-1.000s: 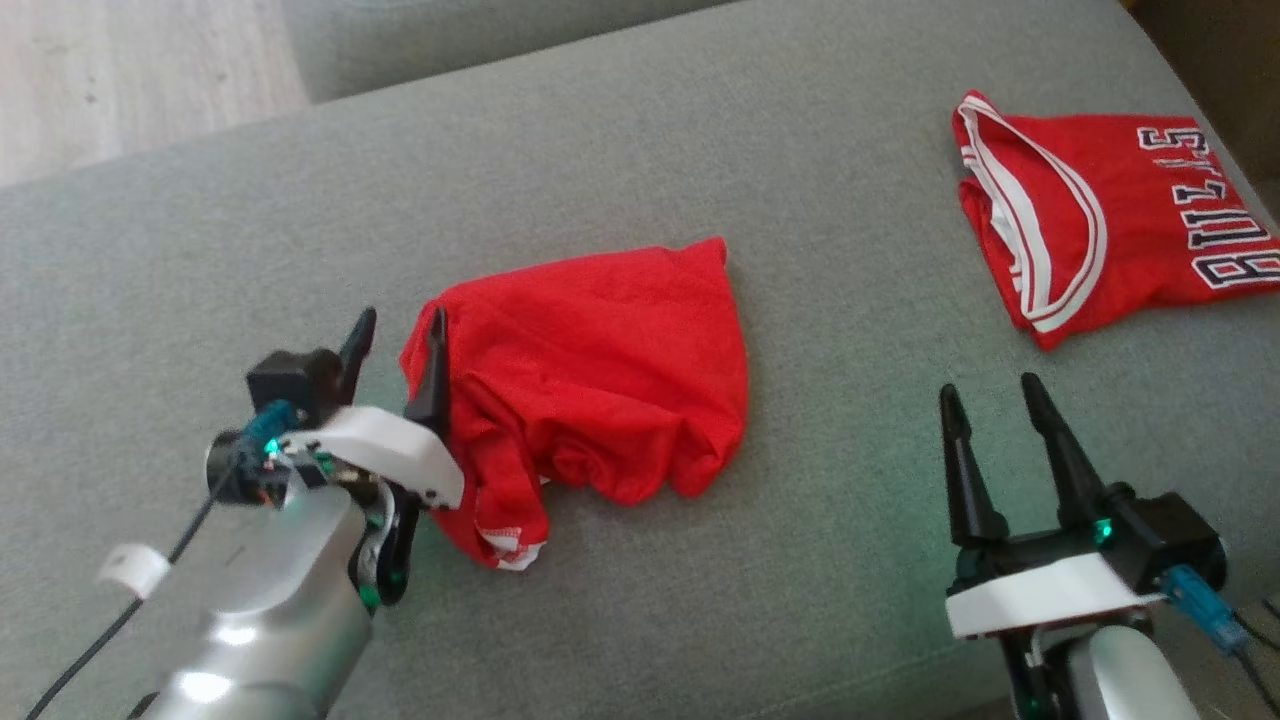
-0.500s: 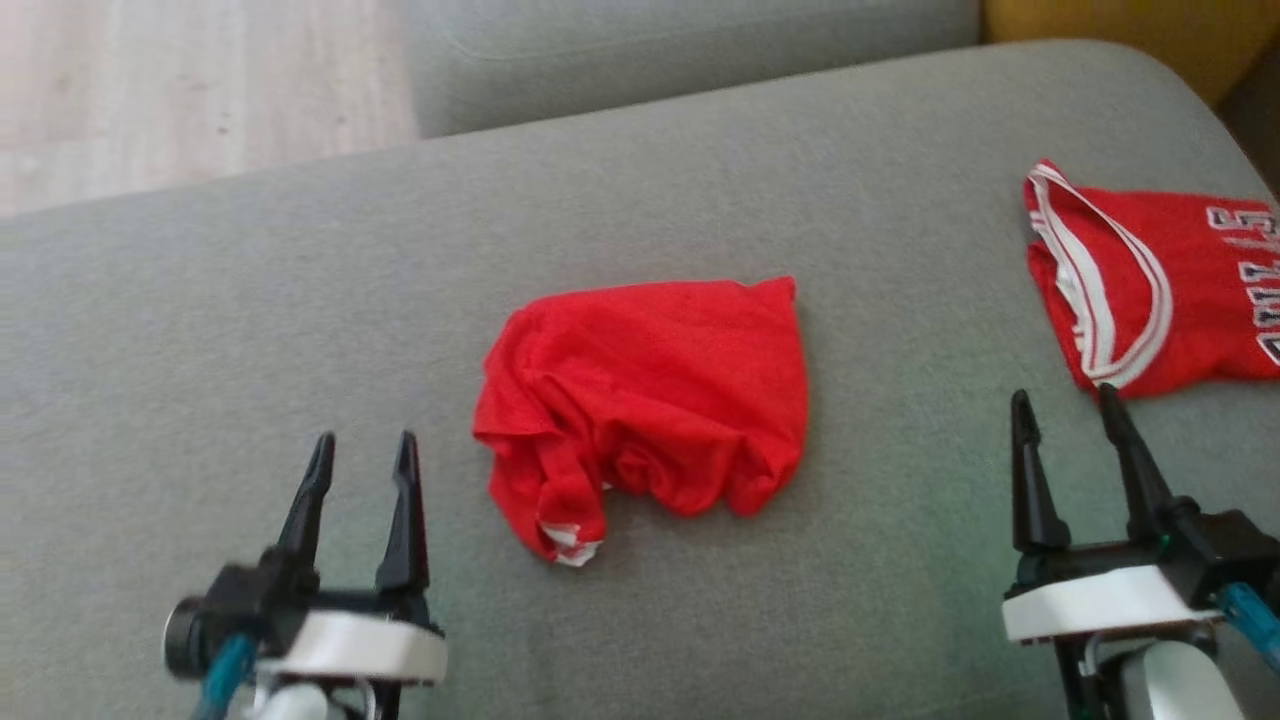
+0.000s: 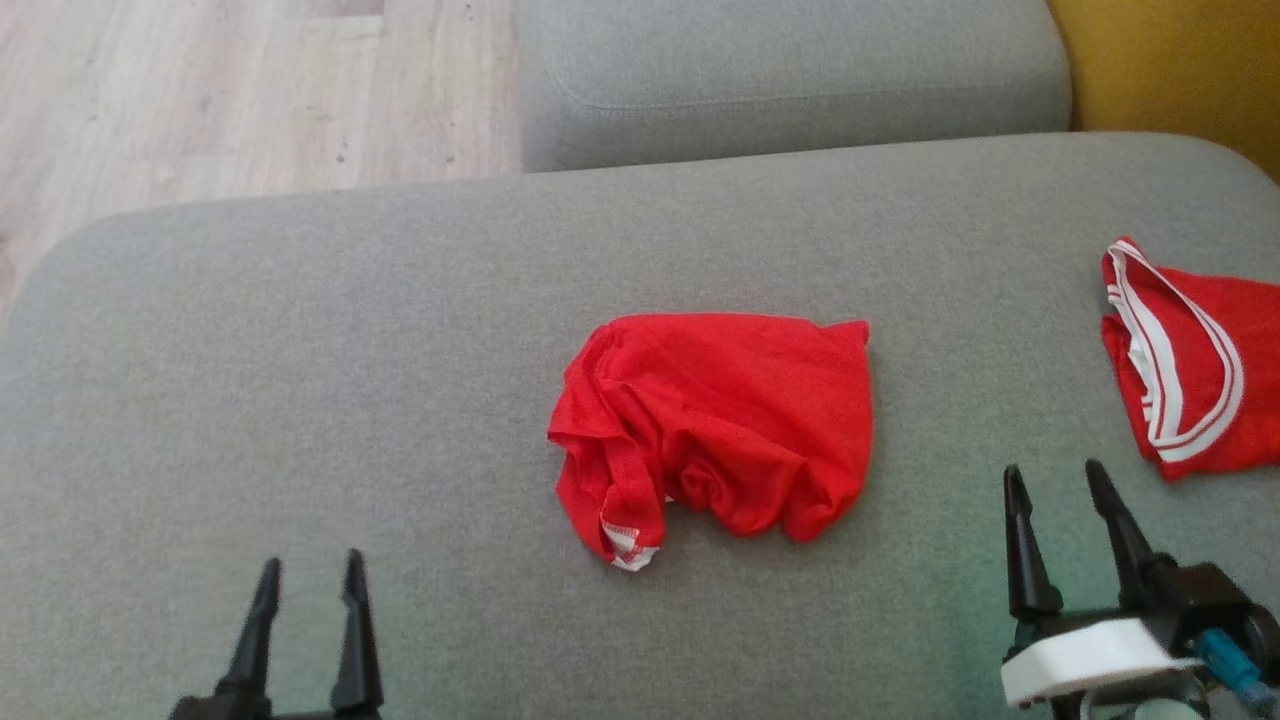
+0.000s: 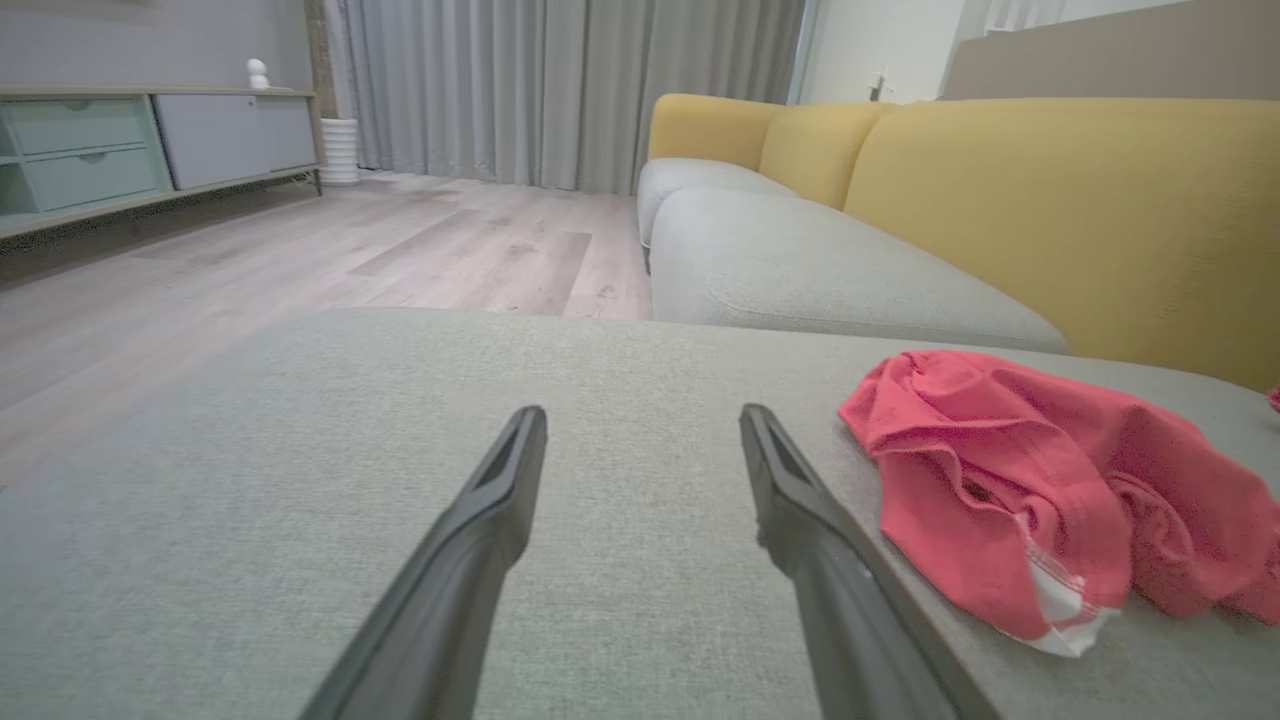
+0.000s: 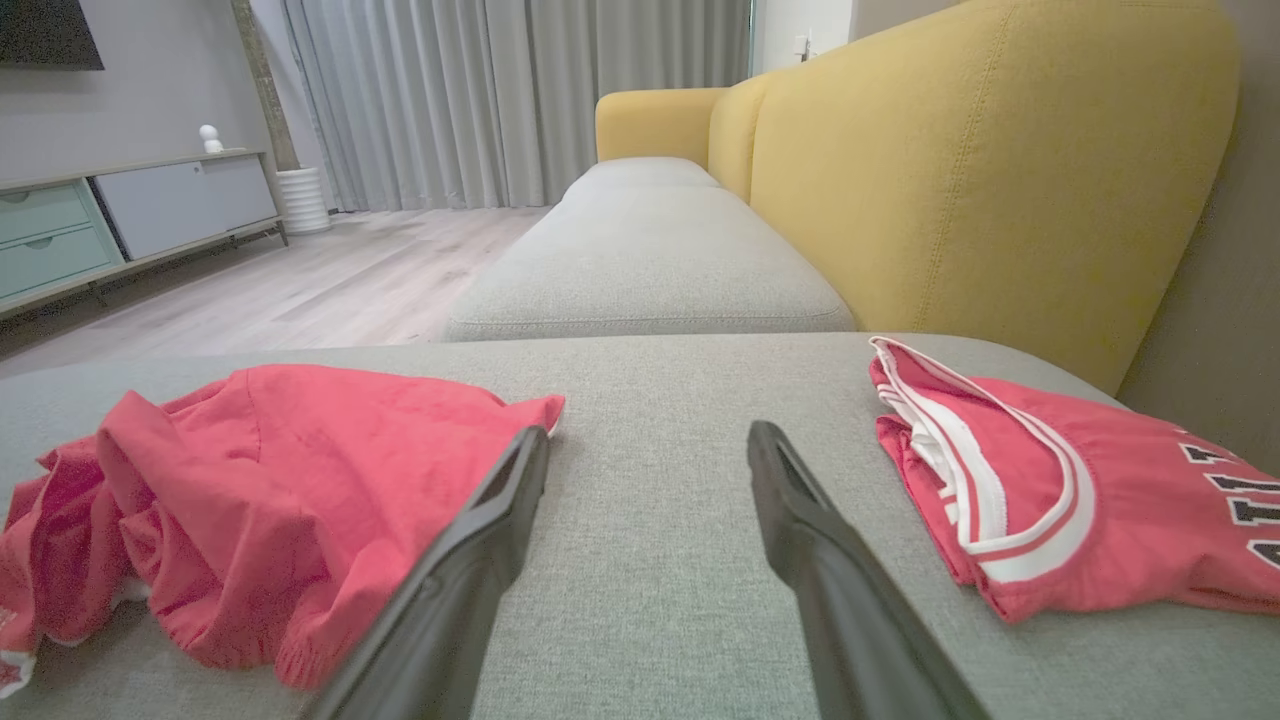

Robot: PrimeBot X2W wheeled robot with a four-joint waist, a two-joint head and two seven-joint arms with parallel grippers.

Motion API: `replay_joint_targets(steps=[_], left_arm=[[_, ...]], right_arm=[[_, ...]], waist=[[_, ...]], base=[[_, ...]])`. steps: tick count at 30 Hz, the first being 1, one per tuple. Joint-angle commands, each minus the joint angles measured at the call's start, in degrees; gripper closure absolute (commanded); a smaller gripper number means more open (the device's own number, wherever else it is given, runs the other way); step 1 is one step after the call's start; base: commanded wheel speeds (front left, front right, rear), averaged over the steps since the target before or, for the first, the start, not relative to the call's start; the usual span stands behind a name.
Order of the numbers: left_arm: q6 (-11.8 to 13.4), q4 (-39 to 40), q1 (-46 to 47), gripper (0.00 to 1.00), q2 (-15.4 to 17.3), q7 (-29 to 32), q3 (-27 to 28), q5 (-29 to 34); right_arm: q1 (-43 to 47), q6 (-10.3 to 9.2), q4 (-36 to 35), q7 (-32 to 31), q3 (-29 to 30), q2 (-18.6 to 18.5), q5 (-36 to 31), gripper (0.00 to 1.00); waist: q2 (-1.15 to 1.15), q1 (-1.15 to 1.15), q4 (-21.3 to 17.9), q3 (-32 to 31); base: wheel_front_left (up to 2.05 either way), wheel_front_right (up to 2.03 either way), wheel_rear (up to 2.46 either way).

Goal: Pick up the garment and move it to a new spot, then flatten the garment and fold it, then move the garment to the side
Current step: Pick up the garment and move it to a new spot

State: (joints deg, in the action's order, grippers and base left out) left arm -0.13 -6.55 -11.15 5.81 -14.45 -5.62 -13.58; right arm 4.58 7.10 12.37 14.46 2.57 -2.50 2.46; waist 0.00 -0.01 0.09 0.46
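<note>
The garment [image 3: 710,430] is a crumpled red piece with a white-trimmed hem, lying in the middle of the grey sofa seat [image 3: 300,350]. My left gripper [image 3: 311,562] stands open at the lower left, well clear of the cloth, with nothing between its fingers. In the left wrist view the garment [image 4: 1000,480] lies to the right of my left gripper [image 4: 642,415]. My right gripper [image 3: 1054,470] is open and empty at the lower right. In the right wrist view my right gripper [image 5: 650,432] points between the garment [image 5: 280,470] and a second red piece.
A folded red jersey [image 3: 1190,360] with white trim and black lettering [image 5: 1080,500] lies at the seat's right end. Another grey cushion [image 3: 790,80] sits beyond, the yellow backrest [image 3: 1170,70] to the right, and wooden floor [image 3: 200,90] at the far left.
My left gripper has drawn back from the garment's left edge to the lower left, still open. The camera has shifted, so the whole picture moved. The garment keeps its shape.
</note>
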Motion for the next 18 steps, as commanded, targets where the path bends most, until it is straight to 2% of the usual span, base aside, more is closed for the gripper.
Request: replay_joint_targets(steps=[1,9,18], left_arm=[[-0.41,1.96,1.59,0.0,-0.51,-0.54,2.93,0.45],[-3.66,1.49,0.5,0.0,-2.24,-0.54,5.94,2.77],[-5.02,0.95,0.35,0.0,-2.82,-0.54,7.43,3.48]], right_arm=[[-1.05,0.39,-1.29,0.54,-1.39,-0.38,-0.21,0.0],[-1.1,0.39,0.53,0.54,-1.74,-0.38,0.65,0.0],[-1.15,0.39,0.91,0.54,-2.22,-0.38,0.85,0.0]], waist=[[0.0,0.01,0.58,-0.43],[0.0,0.01,1.97,-0.64],[0.0,0.01,1.87,-0.51]], base=[[0.0,0.0,0.0],[0.0,0.0,0.0],[0.0,0.0,0.0]])
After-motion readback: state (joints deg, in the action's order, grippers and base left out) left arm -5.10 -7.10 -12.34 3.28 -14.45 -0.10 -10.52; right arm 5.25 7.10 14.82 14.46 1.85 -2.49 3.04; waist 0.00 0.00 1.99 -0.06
